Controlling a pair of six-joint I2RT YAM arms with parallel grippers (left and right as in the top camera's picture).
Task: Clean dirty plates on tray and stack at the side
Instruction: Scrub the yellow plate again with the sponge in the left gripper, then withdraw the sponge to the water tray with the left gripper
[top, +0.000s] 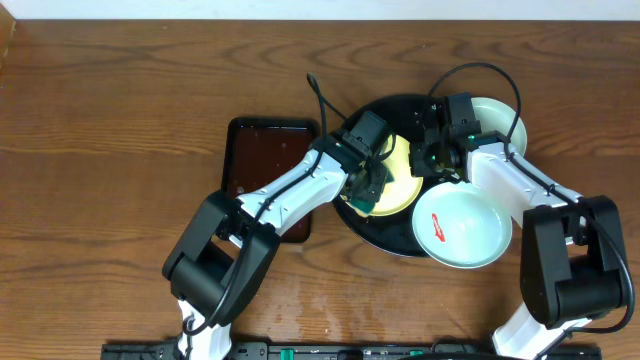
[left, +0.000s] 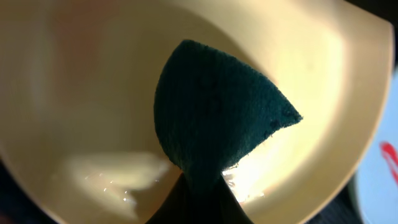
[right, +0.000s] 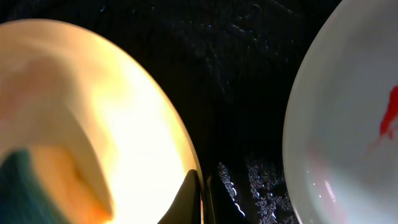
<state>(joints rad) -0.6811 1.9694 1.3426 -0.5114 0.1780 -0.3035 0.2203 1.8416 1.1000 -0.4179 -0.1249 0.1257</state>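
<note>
The pale yellow plate (top: 402, 172) stands tilted over the black tray (top: 385, 235), and my right gripper (top: 432, 160) is shut on its rim. In the right wrist view the two fingers pinch that rim (right: 200, 193) beside the bright yellow plate (right: 112, 124). My left gripper (top: 366, 185) is shut on a dark green sponge (left: 217, 124) pressed against the yellow plate's inside (left: 87, 87). A mint-white plate (top: 465, 228) with a red smear (top: 437, 229) lies on the tray's front right. Another mint-white plate (top: 503, 118) lies at the back right, partly under my right arm.
A rectangular dark-brown tray (top: 262, 160) lies left of the black tray, under my left arm. Wet droplets glisten on the black tray (right: 249, 180) between the yellow plate and the smeared plate (right: 348, 124). Bare wooden table surrounds both trays.
</note>
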